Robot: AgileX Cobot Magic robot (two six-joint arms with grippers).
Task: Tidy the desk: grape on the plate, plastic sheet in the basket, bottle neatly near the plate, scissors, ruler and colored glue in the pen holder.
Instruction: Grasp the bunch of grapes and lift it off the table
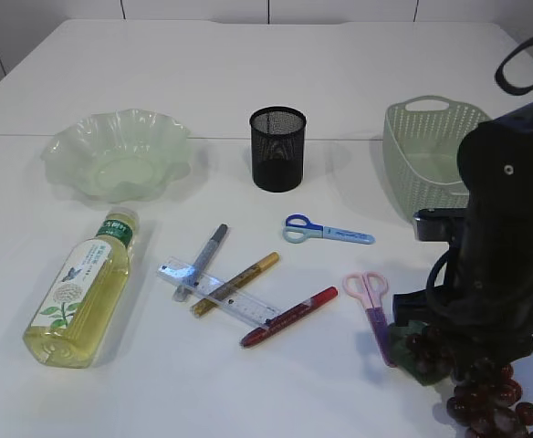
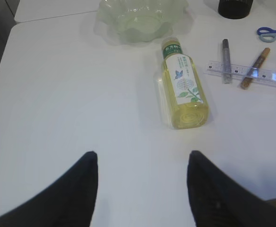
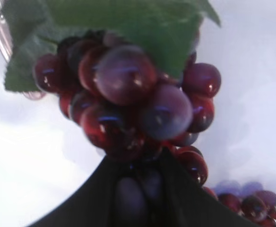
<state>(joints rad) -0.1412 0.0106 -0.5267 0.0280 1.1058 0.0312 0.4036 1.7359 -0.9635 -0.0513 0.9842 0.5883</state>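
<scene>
One bunch of dark red grapes with a green leaf (image 3: pixel 128 90) lies at the near right of the white worktop (image 1: pixel 248 82), under the right gripper (image 3: pixel 140 189), whose jaws are pressed in among the berries, gripping them. The left gripper (image 2: pixel 142 184) hangs open over bare worktop, well apart from the lying yellow-green tea bottle (image 2: pixel 181 85); its green label's writing is too small to read. The pale green slotted basket (image 1: pixel 431 155), frilled translucent green plate (image 1: pixel 116 155) and black mesh pen holder (image 1: pixel 277 148) hold nothing.
</scene>
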